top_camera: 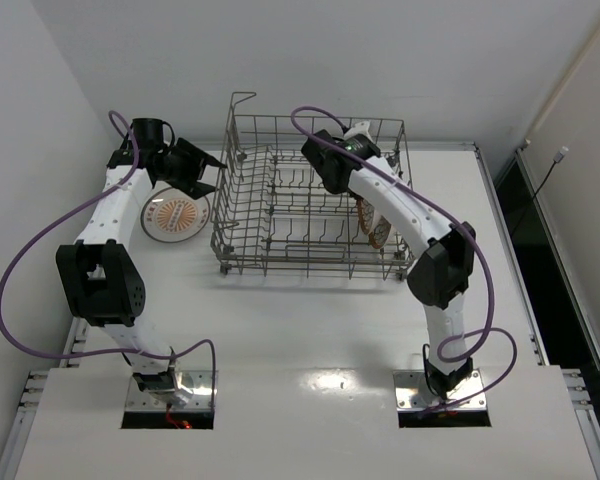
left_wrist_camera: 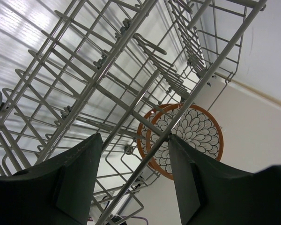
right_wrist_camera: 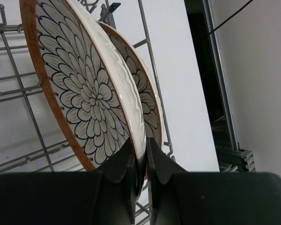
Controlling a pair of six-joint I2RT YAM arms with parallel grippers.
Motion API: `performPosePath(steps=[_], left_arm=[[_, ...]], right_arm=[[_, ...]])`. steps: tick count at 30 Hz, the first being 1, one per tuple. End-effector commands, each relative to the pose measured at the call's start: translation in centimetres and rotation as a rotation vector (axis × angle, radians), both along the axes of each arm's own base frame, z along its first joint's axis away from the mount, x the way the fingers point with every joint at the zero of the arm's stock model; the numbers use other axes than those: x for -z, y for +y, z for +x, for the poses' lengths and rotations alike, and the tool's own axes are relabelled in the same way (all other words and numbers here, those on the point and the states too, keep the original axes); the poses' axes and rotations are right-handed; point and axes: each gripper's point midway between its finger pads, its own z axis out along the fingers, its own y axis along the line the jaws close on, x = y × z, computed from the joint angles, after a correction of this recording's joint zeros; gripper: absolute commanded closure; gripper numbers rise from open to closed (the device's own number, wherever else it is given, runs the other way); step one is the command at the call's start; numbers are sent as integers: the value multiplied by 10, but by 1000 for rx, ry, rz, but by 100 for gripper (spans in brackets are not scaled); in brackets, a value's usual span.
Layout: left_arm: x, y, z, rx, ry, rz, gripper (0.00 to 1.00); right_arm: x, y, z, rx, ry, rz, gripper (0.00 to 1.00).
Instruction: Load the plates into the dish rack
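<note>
Right wrist view: the right gripper (right_wrist_camera: 139, 157) pinches the rim of the round brown-rimmed, petal-patterned ceramic plate (right_wrist_camera: 89, 93), upright inside the grey wire dish rack (right_wrist_camera: 150, 51). Best to seat it between tines before releasing. The left gripper (left_wrist_camera: 133, 140) gapes empty.

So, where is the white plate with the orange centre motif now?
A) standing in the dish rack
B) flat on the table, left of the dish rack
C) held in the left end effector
B: the white plate lies flat on the table, just left of the dish rack.
</note>
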Motion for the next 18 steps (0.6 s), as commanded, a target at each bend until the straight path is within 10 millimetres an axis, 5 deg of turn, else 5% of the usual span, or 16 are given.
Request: performPosePath(steps=[1,9,18], left_arm=[[-25,-2,3,11,-63,-17,45],[-25,-2,3,11,-63,-17,45],[-25,-2,3,11,-63,-17,45]], right_arm=[[-4,-2,-10,36,-26,52,100],[40,9,-24,43,80,64,100],[50,9,-32,59,105,86,96]])
